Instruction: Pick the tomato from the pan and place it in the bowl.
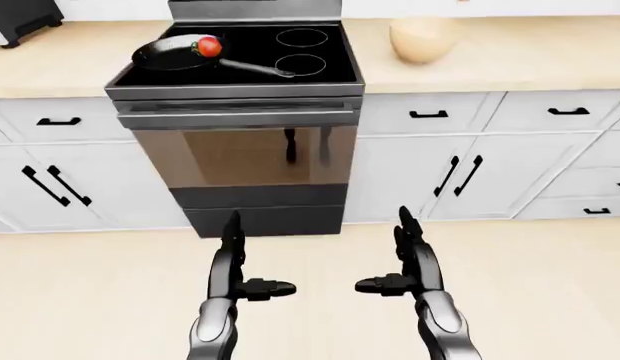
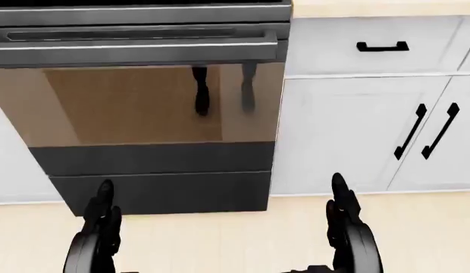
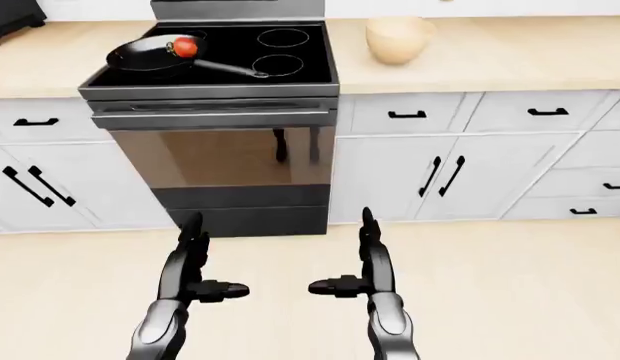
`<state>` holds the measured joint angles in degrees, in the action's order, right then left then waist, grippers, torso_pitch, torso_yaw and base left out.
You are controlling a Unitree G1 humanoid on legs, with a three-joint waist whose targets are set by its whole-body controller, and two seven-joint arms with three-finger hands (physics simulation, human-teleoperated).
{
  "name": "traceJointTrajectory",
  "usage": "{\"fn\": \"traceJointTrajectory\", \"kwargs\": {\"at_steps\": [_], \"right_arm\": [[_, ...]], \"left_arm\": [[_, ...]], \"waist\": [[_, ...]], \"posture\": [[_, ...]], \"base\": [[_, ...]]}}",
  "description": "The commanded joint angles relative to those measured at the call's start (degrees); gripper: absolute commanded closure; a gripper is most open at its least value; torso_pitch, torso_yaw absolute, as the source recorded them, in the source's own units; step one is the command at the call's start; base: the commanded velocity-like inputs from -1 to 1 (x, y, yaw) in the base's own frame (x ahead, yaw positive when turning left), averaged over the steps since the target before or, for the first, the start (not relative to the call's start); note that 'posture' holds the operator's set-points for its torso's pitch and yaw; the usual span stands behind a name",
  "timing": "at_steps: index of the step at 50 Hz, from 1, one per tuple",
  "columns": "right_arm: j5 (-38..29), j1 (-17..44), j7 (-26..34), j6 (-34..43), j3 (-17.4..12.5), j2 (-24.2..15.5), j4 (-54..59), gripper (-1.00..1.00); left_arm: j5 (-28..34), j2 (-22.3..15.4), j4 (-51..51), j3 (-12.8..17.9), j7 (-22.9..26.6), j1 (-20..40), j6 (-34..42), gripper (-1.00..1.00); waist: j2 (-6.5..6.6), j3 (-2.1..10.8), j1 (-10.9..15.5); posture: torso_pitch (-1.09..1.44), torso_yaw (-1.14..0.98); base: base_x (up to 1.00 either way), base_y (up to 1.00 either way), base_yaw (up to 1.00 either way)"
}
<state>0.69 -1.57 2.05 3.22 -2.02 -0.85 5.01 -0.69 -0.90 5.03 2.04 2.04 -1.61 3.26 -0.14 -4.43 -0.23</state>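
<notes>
You are standing off from the stove point(image 1: 240, 112), which fills the upper middle of the left-eye view. The pan point(image 1: 175, 52) sits on the stove's upper-left burner, its handle running toward the stove's right side. The tomato point(image 1: 208, 46) lies inside the pan, toward its right rim; how it rests on the pan floor is too small to make out. The bowl point(image 1: 422, 39) stands on the counter point(image 1: 490, 60) just to the right of the stove, well apart from the pan.

Your left hand point(image 1: 233, 259) and right hand point(image 1: 412, 259) hang low below the stove's oven door, over the floor point(image 1: 550, 300), both with fingers extended and spread, holding nothing. Each thumb points inward toward the other hand.

The head view looks down at the oven door and shows only the fingertips of both hands; the stove top, pan, tomato and bowl are cut off above its top edge. A dark appliance point(image 1: 20, 19) on the counter to the stove's left is cropped by the frame, and you cannot identify it.
</notes>
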Motion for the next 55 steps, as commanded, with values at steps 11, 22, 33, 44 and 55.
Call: {"fn": "traceJointTrajectory", "kwargs": {"at_steps": [11, 22, 33, 44, 55], "right_arm": [[0.1, 2.5, 1.6, -4.1, -0.8, -0.9, -5.3, -1.00], [2.0, 9.0, 2.5, -6.8, -3.6, -3.1, -7.5, -1.00], [3.4, 15.1, 2.2, 5.1, -5.5, -5.5, -22.9, -1.00], [6.6, 22.4, 1.1, 15.8, -9.0, -9.9, -32.7, -1.00], [8.9, 26.3, 1.4, 19.9, -11.4, -13.5, -34.9, -1.00]], "left_arm": [[-0.8, -1.6, -3.1, 2.1, 2.3, 3.9, -7.9, -1.00], [-4.3, -4.5, -2.4, 5.5, 3.5, 10.9, -11.7, -1.00], [-6.2, -7.6, -18.6, 9.0, 2.9, 13.8, -1.3, -1.00], [-8.0, -12.1, -29.1, 13.0, 1.1, 19.2, 7.4, -1.00], [-11.4, -15.8, -29.3, 16.1, 0.2, 22.1, 9.7, -1.00]], "waist": [[-0.35, 4.38, 0.5], [-0.15, 5.35, 0.4], [0.01, 5.17, 0.4], [0.04, 4.35, 0.4], [0.20, 3.69, 0.4]], "posture": [[0.00, 0.00], [0.00, 0.00], [0.00, 0.00], [0.00, 0.00], [0.00, 0.00]], "base": [[0.00, 0.00, 0.00], [0.00, 0.00, 0.00], [0.00, 0.00, 0.00], [0.00, 0.00, 0.00], [0.00, 0.00, 0.00]]}}
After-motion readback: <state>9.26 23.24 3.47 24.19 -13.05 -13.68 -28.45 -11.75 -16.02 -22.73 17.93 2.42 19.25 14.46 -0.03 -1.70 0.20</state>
